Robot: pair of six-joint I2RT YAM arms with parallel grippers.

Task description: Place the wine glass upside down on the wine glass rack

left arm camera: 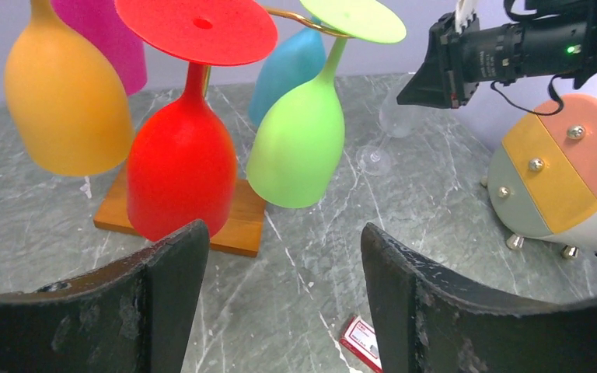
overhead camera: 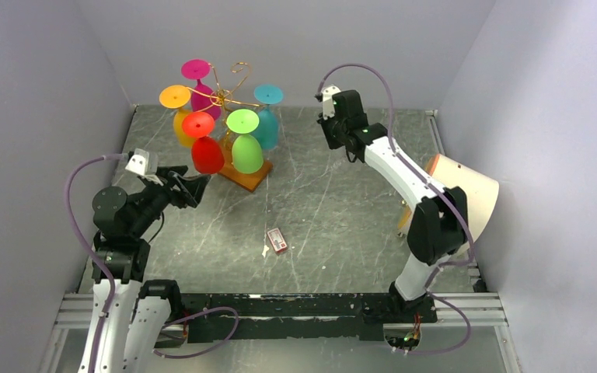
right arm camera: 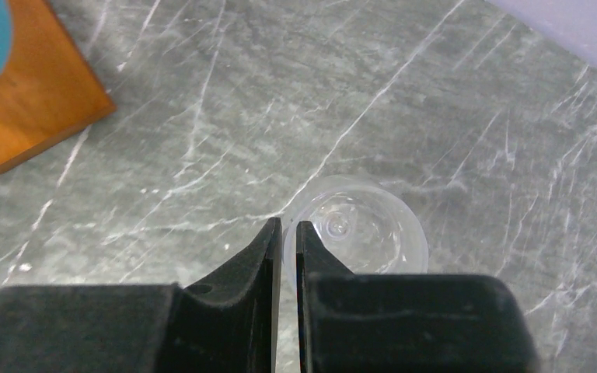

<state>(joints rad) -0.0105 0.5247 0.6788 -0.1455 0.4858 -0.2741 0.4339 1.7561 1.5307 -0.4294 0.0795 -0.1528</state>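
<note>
The wine glass rack [overhead camera: 232, 92] is gold wire on a brown wooden base [overhead camera: 250, 177], at the back left. Several coloured wine glasses hang on it upside down: orange, pink, red [left arm camera: 179, 167], green [left arm camera: 295, 144] and teal. A clear wine glass [right arm camera: 365, 233] stands upright on the table to the right of the rack; it shows faintly in the left wrist view [left arm camera: 395, 120]. My right gripper [right arm camera: 288, 227] is above it, shut on its rim, one finger inside the bowl and one outside. My left gripper [left arm camera: 284, 233] is open and empty, raised, just in front of the rack's base.
A small red box [overhead camera: 277, 240] lies on the grey marble table at mid-front, ahead of my left fingers [left arm camera: 363, 339] and well below them. A white conical lamp-like object with orange, yellow and grey panels [overhead camera: 466, 194] lies at the right, near the right arm.
</note>
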